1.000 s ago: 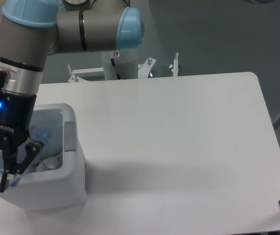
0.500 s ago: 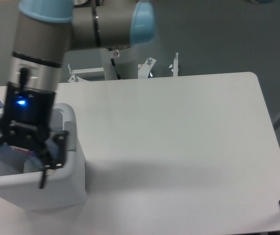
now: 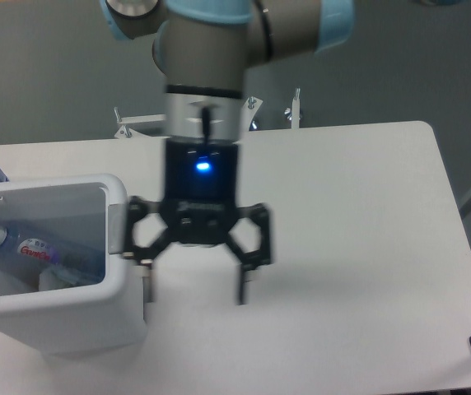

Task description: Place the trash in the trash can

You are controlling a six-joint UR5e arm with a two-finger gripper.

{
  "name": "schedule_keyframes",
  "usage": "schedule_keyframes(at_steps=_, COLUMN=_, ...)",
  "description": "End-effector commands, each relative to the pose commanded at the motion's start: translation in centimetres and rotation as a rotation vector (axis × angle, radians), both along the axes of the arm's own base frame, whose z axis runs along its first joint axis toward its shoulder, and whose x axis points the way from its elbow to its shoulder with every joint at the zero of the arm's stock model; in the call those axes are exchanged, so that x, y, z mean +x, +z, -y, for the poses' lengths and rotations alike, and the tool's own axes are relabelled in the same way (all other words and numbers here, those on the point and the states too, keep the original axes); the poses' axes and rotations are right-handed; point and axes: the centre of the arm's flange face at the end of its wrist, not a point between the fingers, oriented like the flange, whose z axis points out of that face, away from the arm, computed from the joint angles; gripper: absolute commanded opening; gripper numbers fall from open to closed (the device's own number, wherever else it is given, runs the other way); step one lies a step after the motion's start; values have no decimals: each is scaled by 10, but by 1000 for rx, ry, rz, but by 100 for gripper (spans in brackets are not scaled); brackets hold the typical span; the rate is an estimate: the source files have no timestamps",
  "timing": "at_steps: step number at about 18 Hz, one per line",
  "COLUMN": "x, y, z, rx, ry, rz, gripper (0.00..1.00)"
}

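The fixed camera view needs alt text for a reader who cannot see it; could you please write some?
An open, empty gripper hangs over a white table, just right of a white trash can at the left edge. A crushed clear bottle lies inside the can.

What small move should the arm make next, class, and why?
Probably keep drawing the hand away from the trash can toward a rest position. It is open and empty over the table, a crushed bottle lies inside the can, and no loose trash shows on the table.
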Motion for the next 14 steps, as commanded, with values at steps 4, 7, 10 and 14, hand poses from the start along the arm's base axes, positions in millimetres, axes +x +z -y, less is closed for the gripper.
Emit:
schedule_keyframes(at_steps=4, x=-27, y=1, z=27, rx=-146, ry=-30, rz=-108, gripper=100)
schedule_keyframes(at_steps=7, x=-44, y=5, z=57, rx=-284, ry=-45, rz=-167, gripper=100)
schedule_keyframes(at_steps=10, x=-59, y=4, z=88, rx=-433, ry=-160, rz=-184, gripper=100)
schedule_keyframes(at_steps=14, x=-78, y=-1, z=127, rx=-578, ry=-311, rz=-197, gripper=100)
